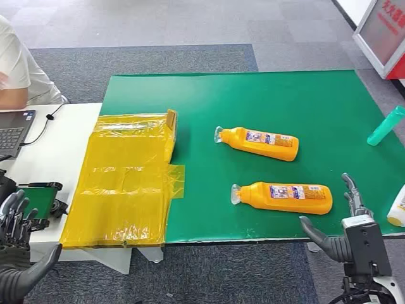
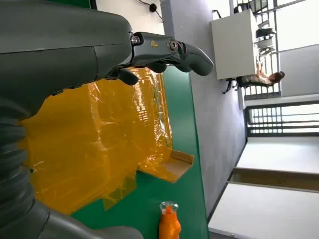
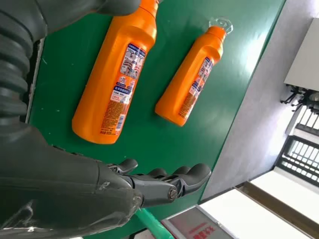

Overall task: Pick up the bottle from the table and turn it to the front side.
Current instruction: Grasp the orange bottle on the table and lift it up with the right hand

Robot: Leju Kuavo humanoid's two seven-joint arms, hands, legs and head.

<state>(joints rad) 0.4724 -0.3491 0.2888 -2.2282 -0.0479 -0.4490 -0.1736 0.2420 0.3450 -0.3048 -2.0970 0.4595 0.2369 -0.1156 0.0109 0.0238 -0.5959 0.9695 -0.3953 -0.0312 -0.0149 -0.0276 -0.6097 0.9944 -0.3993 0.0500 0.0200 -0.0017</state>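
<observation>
Two orange bottles lie on their sides on the green table mat [image 1: 286, 95], clear caps pointing left. The near bottle [image 1: 284, 197] [image 3: 114, 77] shows its small printed label facing up; the far bottle [image 1: 260, 142] [image 3: 190, 79] lies behind it, label up too. My right hand [image 1: 346, 228] [image 3: 150, 184] hovers open at the table's front right edge, just right of the near bottle's base, holding nothing. My left hand [image 1: 16, 247] [image 2: 112, 55] is open at the lower left, off the mat, over the white table. The far bottle's cap end [image 2: 169, 224] appears in the left wrist view.
A yellow plastic sheet [image 1: 126, 180] covers the mat's left edge. A teal bottle [image 1: 386, 125] and a white bottle [image 1: 397, 208] lie at the right edge. A person [image 1: 16, 69] sits at the back left by a laptop [image 1: 13, 132]. A small green device [image 1: 40, 197] is near my left hand.
</observation>
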